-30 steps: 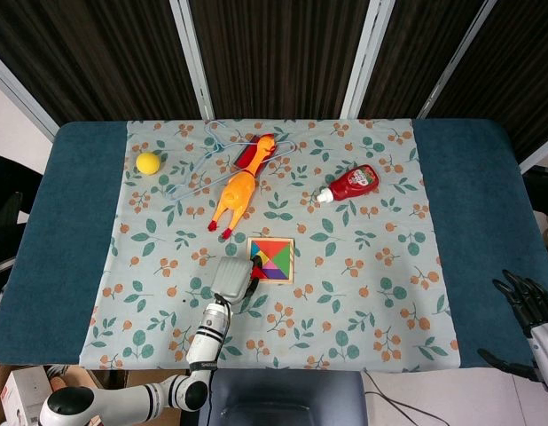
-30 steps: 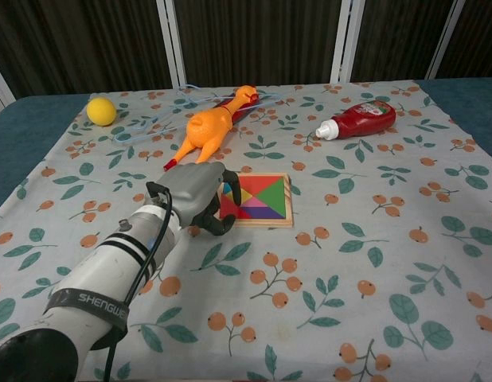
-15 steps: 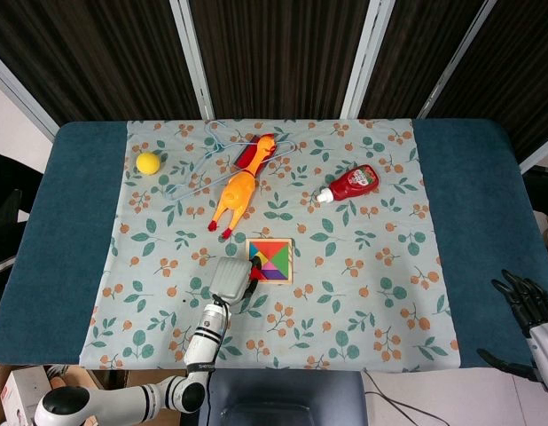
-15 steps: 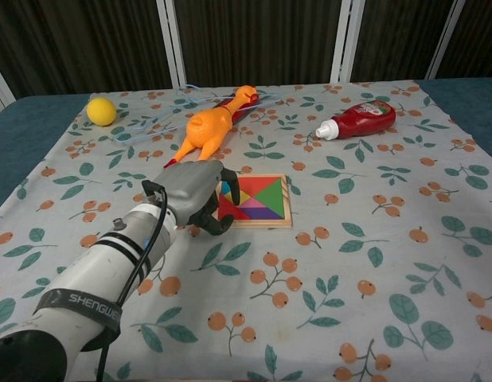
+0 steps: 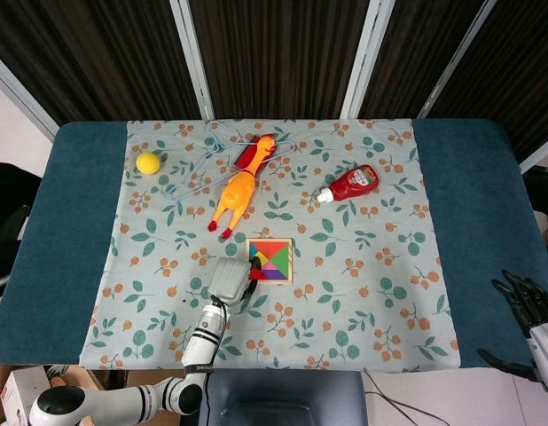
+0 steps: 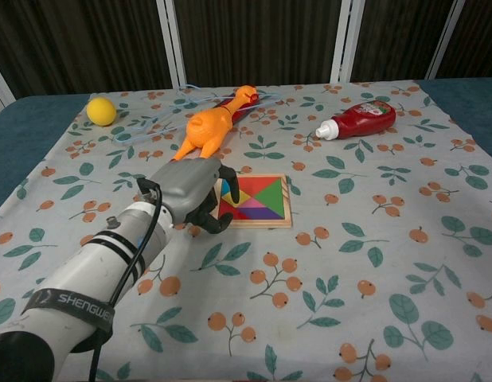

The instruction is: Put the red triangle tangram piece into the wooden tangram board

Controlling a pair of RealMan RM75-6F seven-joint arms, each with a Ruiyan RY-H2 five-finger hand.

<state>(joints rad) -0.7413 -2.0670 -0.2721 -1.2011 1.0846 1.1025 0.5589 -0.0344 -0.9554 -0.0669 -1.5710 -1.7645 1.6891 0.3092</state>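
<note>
Chest view gives you the closest look at your left hand: its grey back faces the camera, fingers curled downward at the left edge of the board, fingertips touching or almost touching it. The hand hides that edge, so you cannot tell whether anything is pinched. The red triangle seems to sit in the board's near-left corner, only partly visible beside the dark fingertips; whether it lies fully flat in its slot is hard to judge. In the head view the same hand covers the board's lower-left corner.

Your right hand shows only in the head view, at the lower right, off the table, cut by the frame edge; its dark fingers are spread and hold nothing.

The board is a flat wooden square filled with bright pieces in green, yellow, pink and purple. Beyond it lie a rubber chicken, orange and glossy, across a thin pale-blue wire hanger, a smooth yellow ball far left, and a red squeeze bottle on its side with a white cap.

A pale cloth printed with leaves and orange berries covers the middle of a blue-topped table. Behind it stand dark ribbed panels between white posts.
</note>
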